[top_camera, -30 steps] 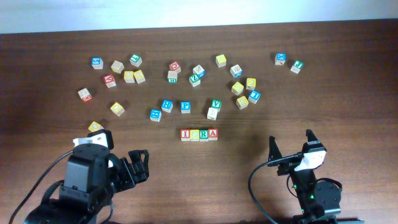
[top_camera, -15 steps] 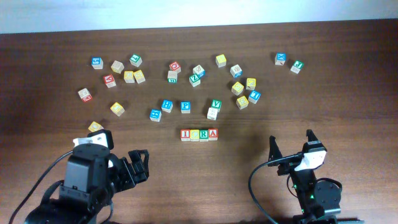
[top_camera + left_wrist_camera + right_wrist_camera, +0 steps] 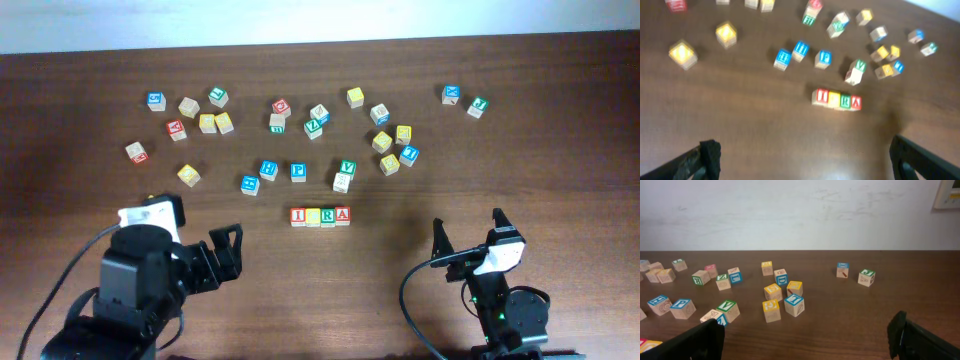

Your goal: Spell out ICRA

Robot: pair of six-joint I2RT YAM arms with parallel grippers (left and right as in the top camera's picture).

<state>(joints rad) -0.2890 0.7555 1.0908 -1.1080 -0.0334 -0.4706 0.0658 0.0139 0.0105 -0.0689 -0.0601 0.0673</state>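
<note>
Bench (image 3: 560, 170): dark brown wood, with a pale wall along the back edge.

The row of four blocks (image 3: 320, 216) lies at mid-bench, nearer the front edge than the back. Its blocks touch side to side, parallel to the front edge. The end blocks show a red I and a red A. The two middle faces look like C and R, but they are too small overhead and too blurred in the left wrist view to be sure.

The loose blocks (image 3: 298, 171) are scattered in a broad band behind the row, from the back left towards the back right corner. A white-and-green pair (image 3: 343, 181) is closest, just behind the row's right end and not touching it. A yellow block (image 3: 187, 174) sits apart on the left side. A blue block (image 3: 451, 94) and a green block (image 3: 477, 106) lie near each other towards the back right corner.

The left pincer (image 3: 230, 252) is at the front left, its fingers spread wide with nothing between them. It points across towards the row and is well apart from it.

The right pincer (image 3: 467, 228) is at the front right, also spread wide and empty, facing the back edge. It is clear of every block.
</note>
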